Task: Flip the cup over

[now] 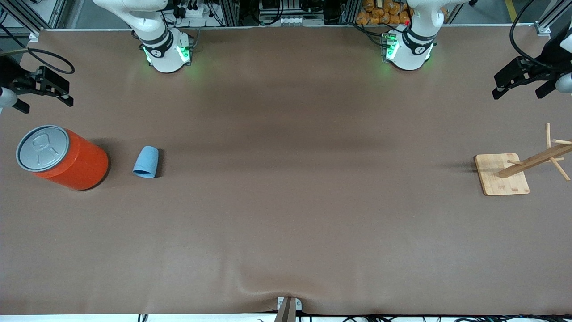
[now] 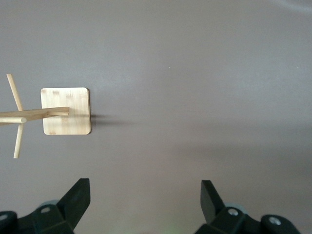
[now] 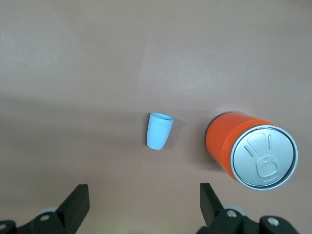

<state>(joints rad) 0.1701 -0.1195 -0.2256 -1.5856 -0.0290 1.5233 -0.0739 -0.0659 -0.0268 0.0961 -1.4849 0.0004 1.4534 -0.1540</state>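
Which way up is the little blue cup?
On its side, it seems: the cup lies beside the orange can with its wider rim at one end and its closed, narrower base at the other.

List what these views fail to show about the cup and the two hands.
- Cup: its inside is hidden by its own wall in front and right wrist views.
- Right hand, left hand: wrists cut off by front view's edges.
- Wooden rack: pegs cut by left wrist view's edge.
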